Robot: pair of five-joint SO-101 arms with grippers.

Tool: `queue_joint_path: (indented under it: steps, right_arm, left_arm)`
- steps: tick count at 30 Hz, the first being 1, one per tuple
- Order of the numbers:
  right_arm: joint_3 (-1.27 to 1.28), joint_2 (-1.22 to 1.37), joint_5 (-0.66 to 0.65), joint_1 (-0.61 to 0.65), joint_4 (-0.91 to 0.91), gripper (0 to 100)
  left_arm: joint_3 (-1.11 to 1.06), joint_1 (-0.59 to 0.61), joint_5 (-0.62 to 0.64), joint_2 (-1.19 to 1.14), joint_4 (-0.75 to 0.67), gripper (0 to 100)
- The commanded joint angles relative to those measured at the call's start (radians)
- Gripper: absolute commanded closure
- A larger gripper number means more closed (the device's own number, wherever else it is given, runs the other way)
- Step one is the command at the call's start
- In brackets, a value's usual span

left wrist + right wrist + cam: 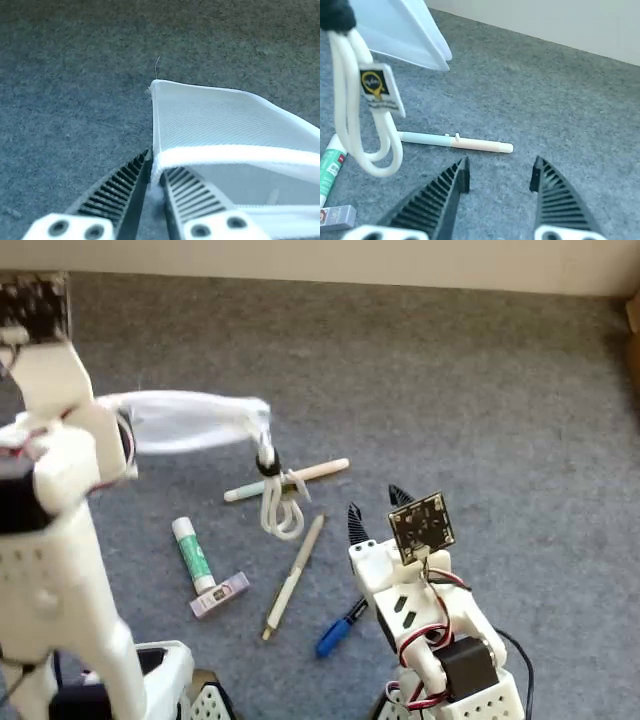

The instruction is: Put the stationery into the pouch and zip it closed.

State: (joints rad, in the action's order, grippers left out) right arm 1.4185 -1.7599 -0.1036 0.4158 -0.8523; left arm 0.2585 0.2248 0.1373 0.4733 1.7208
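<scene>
The left gripper (154, 167) pinches an edge of the translucent white mesh pouch (215, 120), holding it above the grey carpet (450, 390), while the right gripper (501, 167), partly open and empty, sits nearer the pale blue-and-peach pen (455, 142) lying just ahead, crosswise to its reach.

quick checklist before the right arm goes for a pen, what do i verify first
1. Left gripper holds the pouch: ok, fingers shut on its edge.
2. Right gripper ready to grasp: ok, fingers open with nothing between them.
3. Pastel pen reachable: ok, it lies flat just ahead of the right fingers.
4. Path free of the cord loop: not ok, it hangs close by the pen.
5. Pouch mouth open enough for a pen: cannot tell.
6. Stationery inside the pouch: not ok, the glue stick, eraser, beige pen and blue marker lie outside it.
</scene>
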Motion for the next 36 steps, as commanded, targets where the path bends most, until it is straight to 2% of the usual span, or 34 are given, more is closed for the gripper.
queue_joint_path:
  steps: [1, 5, 10, 16, 22, 28, 33, 36]
  right_arm:
    - [-0.061, -0.001, -0.015, -0.013, -0.001, 80.7]
    - [-0.070, 0.051, -0.015, -0.013, -0.001, 80.7]
    - [-0.185, 0.314, -0.015, -0.015, -0.015, 80.7]
    - [-0.463, 0.638, -0.011, -0.015, -0.216, 80.7]
    - [-0.704, 0.811, -0.003, -0.015, -0.414, 80.7]
    - [-0.816, 0.914, 0.227, -0.015, -0.561, 80.7]
    - [-0.885, 1.035, 0.434, -0.015, -0.656, 80.7]
    - [-0.885, 1.125, 0.499, -0.015, -0.674, 80.4]
  left_arm:
    - [0.209, 0.010, 0.072, -0.163, 0.035, 99]
    - [0.262, 0.015, 0.097, -0.280, 0.037, 99]
    - [0.236, 0.013, 0.094, -0.309, 0.040, 99]
    - [0.225, 0.015, 0.094, -0.294, 0.041, 99]
    - [0.211, 0.015, 0.063, -0.292, 0.046, 99]
    - [0.133, 0.016, 0.043, -0.291, 0.046, 99]
    - [0.050, 0.016, 0.029, -0.200, 0.044, 99]
    - [-0.001, 0.016, 0.029, -0.120, 0.043, 99]
